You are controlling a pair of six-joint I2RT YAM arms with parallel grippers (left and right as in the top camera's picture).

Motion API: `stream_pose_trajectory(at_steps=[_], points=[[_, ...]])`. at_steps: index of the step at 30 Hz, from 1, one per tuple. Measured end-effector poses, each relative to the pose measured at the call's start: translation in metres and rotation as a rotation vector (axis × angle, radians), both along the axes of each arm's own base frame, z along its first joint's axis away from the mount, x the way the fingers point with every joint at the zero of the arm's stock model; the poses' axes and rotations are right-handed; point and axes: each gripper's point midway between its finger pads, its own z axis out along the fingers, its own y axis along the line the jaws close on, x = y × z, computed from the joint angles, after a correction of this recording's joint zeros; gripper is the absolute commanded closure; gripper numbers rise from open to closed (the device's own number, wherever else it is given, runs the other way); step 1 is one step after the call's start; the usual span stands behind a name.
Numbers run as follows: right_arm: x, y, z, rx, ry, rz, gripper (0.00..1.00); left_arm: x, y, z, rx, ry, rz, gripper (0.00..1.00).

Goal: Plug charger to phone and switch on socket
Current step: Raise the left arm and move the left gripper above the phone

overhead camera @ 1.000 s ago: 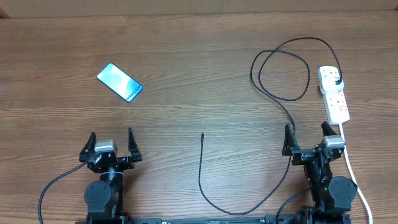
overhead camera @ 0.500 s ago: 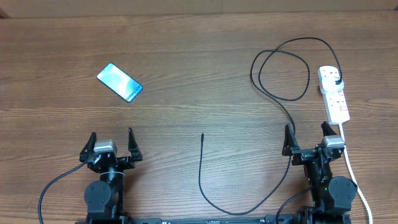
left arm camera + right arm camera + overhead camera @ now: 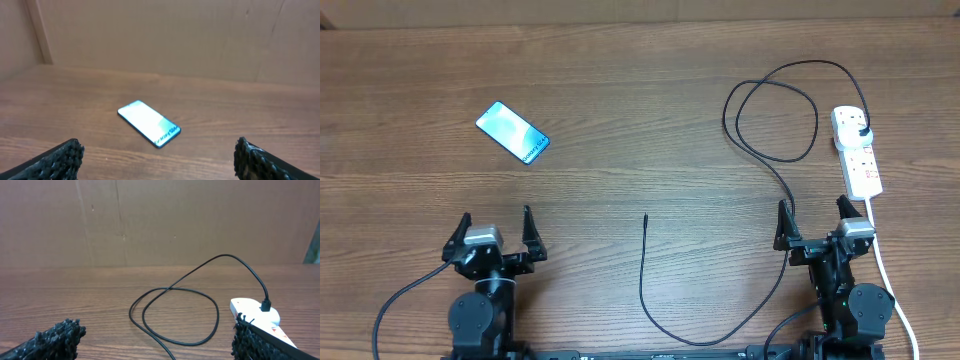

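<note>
The phone [image 3: 512,132] lies screen up at the far left of the table, tilted; it also shows in the left wrist view [image 3: 148,123]. The charger cable [image 3: 775,160] loops near the socket [image 3: 856,150], its black plug [image 3: 861,131] seated in the strip, and runs down to a free connector tip [image 3: 645,217] at mid-table. In the right wrist view the cable loop [image 3: 175,315] and socket [image 3: 257,316] lie ahead. My left gripper [image 3: 497,229] is open and empty, well below the phone. My right gripper [image 3: 813,218] is open and empty, just below the socket.
The socket's white cord [image 3: 890,280] runs down past my right arm to the front edge. A brown wall [image 3: 160,35] stands behind the table's far edge. The cable bends low near the front edge [image 3: 690,340].
My left arm has shifted slightly to the left. The right arm, phone, cable and socket have not moved.
</note>
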Motion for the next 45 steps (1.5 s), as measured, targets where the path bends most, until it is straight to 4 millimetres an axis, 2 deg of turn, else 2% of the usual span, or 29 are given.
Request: stream_pose_trajectory(at_steps=[5,13,21,28,31,38,45], points=[[0.0,0.0,0.0,0.0,0.0,0.0,0.0,0.0,0.001,0.025,0.0,-0.01,0.003,0.0],[0.0,0.0,0.0,0.0,-0.001,0.0,0.0,0.016,0.001,0.041,0.0,0.09,0.003,0.0],[0.0,0.0,0.0,-0.001,-0.001,0.0,0.0,0.043,0.001,0.066,0.0,0.239,0.003,0.0],[0.0,0.0,0.0,0.0,-0.001,0.0,0.0,0.076,0.001,0.094,0.001,0.338,0.004,0.0],[0.0,0.0,0.0,-0.001,-0.001,0.0,0.0,0.083,0.001,0.086,0.001,0.377,0.003,0.0],[0.0,0.0,0.0,-0.001,-0.001,0.0,0.0,0.099,-0.002,0.044,-0.006,0.516,-0.013,0.0],[0.0,0.0,0.0,-0.001,-0.001,0.0,0.0,0.102,-0.002,0.012,-0.095,0.624,0.024,0.0]])
